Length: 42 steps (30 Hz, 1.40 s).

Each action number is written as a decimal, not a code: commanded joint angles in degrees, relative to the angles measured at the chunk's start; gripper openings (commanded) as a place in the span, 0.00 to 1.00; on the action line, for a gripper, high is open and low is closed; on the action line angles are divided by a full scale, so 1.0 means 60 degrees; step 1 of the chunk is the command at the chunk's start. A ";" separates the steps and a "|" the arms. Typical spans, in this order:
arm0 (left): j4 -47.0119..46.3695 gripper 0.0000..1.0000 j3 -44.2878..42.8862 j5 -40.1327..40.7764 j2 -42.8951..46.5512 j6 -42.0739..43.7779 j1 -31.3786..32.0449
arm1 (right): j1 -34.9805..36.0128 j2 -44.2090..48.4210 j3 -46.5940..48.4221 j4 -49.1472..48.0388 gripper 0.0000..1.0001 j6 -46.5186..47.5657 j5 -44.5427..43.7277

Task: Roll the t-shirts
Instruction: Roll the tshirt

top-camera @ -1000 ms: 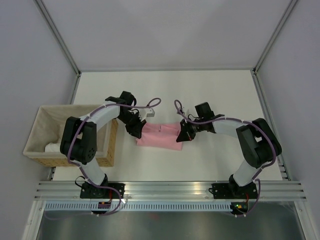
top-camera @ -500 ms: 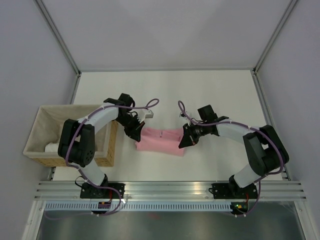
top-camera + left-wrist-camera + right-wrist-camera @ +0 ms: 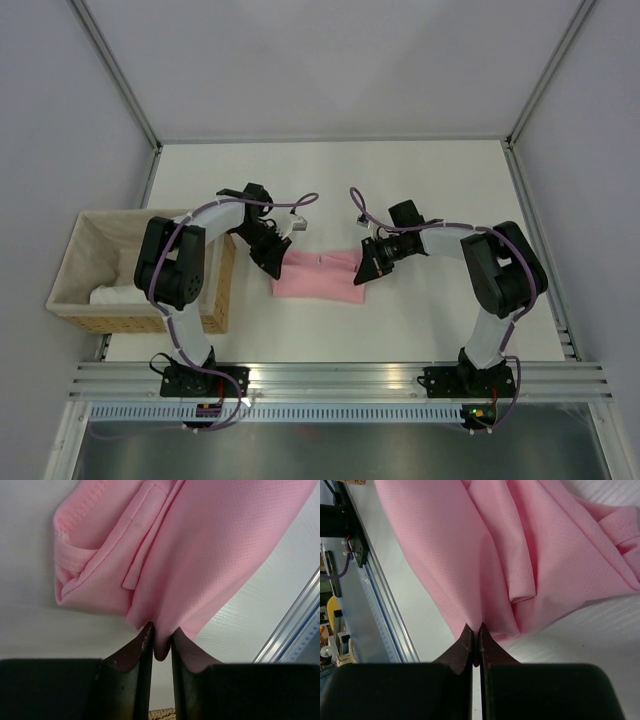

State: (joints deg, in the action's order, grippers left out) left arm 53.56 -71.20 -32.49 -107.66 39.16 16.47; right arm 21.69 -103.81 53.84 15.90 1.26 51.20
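Observation:
A light-pink t-shirt (image 3: 318,275) lies folded into a narrow band on the white table between my two arms. My left gripper (image 3: 274,262) is shut on its left end; the left wrist view shows a fold of pink cloth (image 3: 200,555) pinched between the fingers (image 3: 135,665). My right gripper (image 3: 364,268) is shut on its right end; the right wrist view shows the pink cloth (image 3: 485,545) pinched between the closed fingers (image 3: 465,645). The shirt's hem and a sleeve fold show in the left wrist view.
A wicker basket (image 3: 84,312) with beige lining stands at the left table edge, with white cloth (image 3: 115,295) inside. An aluminium rail (image 3: 340,378) runs along the near edge. Grey walls enclose the table at back and sides.
Both grippers moved slightly back from the near edge with the shirt ends held; the pink band stays bunched between them and looks a little straighter.

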 commanded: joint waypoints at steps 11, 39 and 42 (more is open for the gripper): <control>-0.0401 0.46 -0.1213 0.0742 0.0482 0.0549 -0.0445 | -0.0188 -0.0466 0.0518 0.0484 0.03 0.0391 -0.0228; -0.7301 0.71 0.5657 0.4609 0.4687 0.5354 0.3554 | -0.0495 -0.0833 0.1089 0.0410 0.04 0.0285 0.0461; -0.7389 0.72 0.5582 0.4595 0.4437 0.5382 0.3539 | -0.0510 -0.0891 0.1337 0.1038 0.04 0.0654 0.0475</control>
State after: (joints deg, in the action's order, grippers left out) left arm 13.52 -36.16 -6.13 -79.44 67.64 37.69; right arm 19.07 -108.36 58.81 18.92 1.37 52.14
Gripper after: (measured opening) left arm 0.712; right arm 0.045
